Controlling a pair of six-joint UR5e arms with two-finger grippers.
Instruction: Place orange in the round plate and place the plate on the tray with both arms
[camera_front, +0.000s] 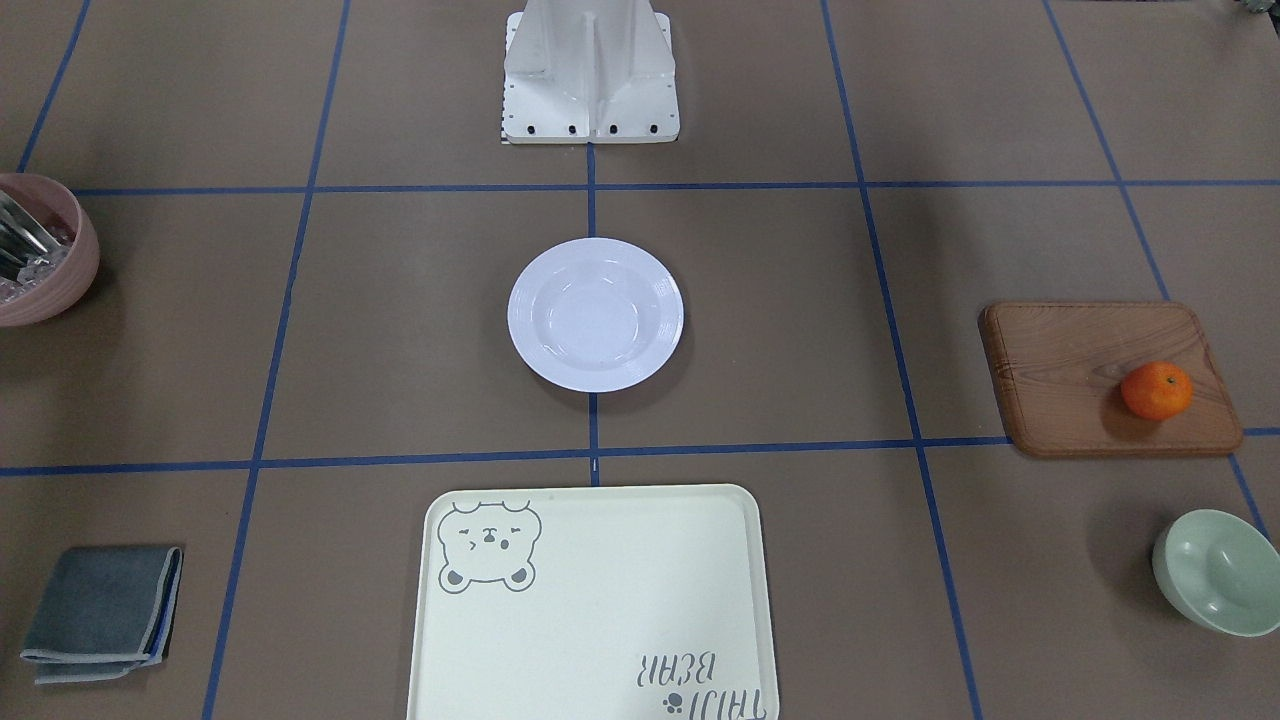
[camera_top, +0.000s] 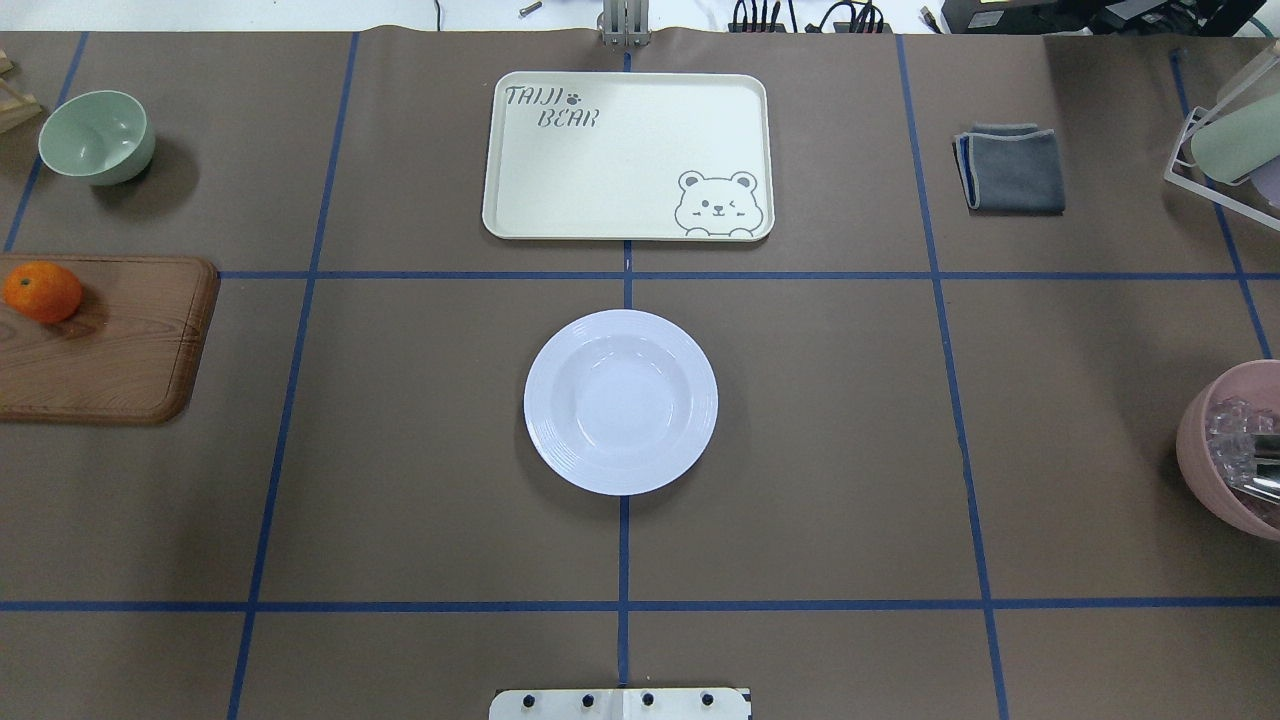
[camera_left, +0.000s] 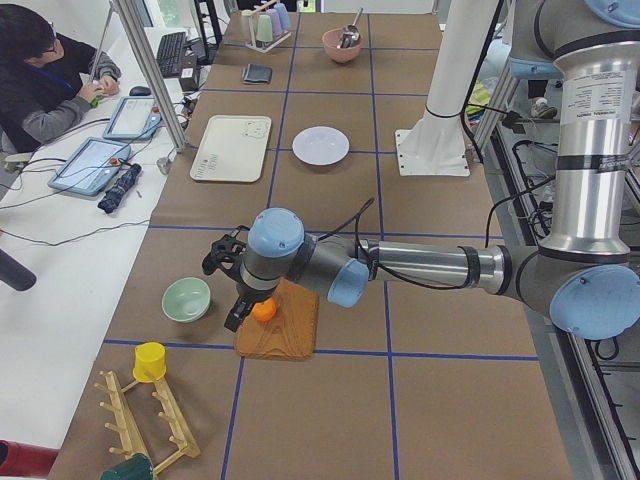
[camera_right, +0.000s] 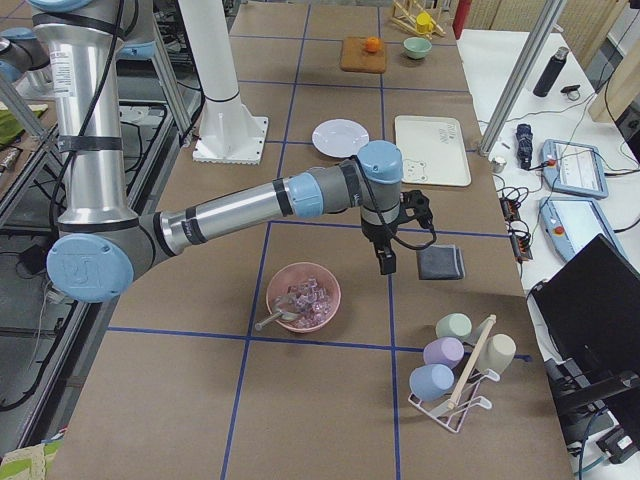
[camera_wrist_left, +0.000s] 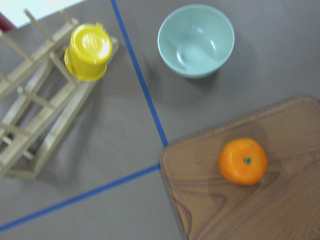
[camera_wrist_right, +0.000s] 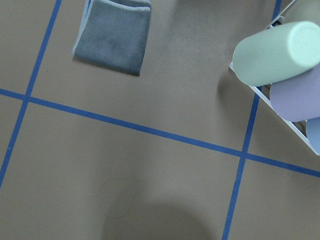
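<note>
The orange (camera_front: 1156, 390) (camera_wrist_left: 243, 161) lies on a brown wooden board (camera_front: 1080, 400) far out on the robot's left side. At the table's centre stands the white round plate (camera_front: 595, 314) (camera_top: 620, 401), with nothing in it. The cream bear tray (camera_front: 600, 610) (camera_top: 620, 160) lies just beyond it, also bare. My left gripper (camera_left: 236, 312) hangs well above the orange (camera_left: 264, 310); it is open. Over bare table, between the pink bowl and the grey cloth, is my right gripper (camera_right: 386, 262); it is open too.
A pale green bowl (camera_front: 1215, 570) and a wooden rack with a yellow cup (camera_wrist_left: 90, 50) sit near the board. On the robot's right are a pink bowl (camera_top: 1235, 450), a folded grey cloth (camera_top: 1012, 168) and a cup rack (camera_right: 455, 370). A person (camera_left: 40, 70) sits at a side desk.
</note>
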